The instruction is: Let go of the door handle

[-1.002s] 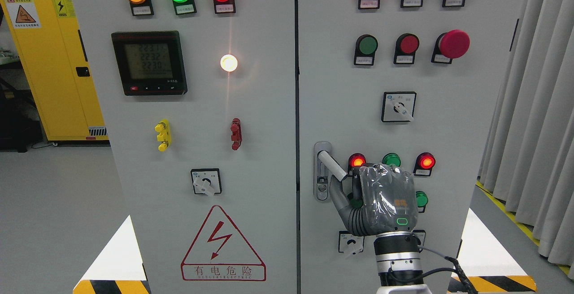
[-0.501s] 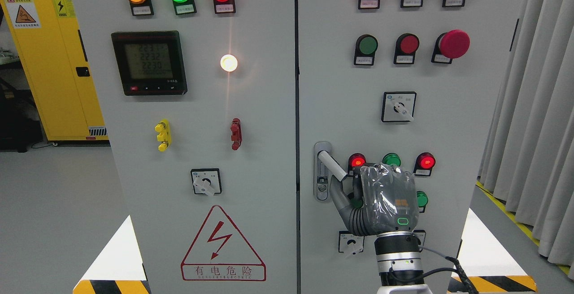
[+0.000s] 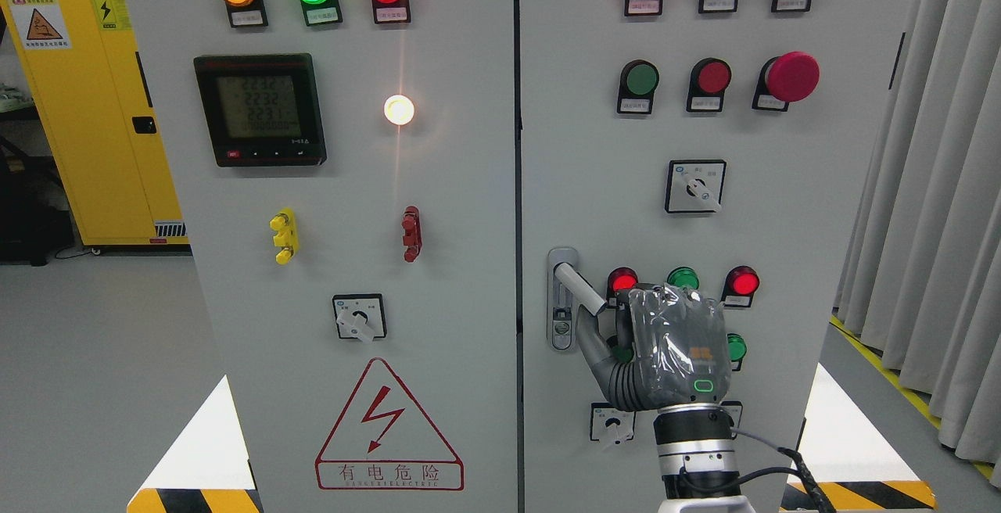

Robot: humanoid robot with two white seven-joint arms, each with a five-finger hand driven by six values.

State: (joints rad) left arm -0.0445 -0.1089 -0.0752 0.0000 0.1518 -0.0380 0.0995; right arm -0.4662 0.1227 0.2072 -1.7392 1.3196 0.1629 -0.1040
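Closed on the door handle [image 3: 579, 291], right robot hand [image 3: 665, 349] holds its white lever.

One view only, from the head, facing square onto the grey cabinet [image 3: 438, 208] at close range, tilted slightly downward. Centre seam [image 3: 518, 184] just right of mid-frame. Right arm rising from the bottom edge, right of middle. Yellow locker [image 3: 86, 106] at far left, curtains [image 3: 931, 184] at far right.
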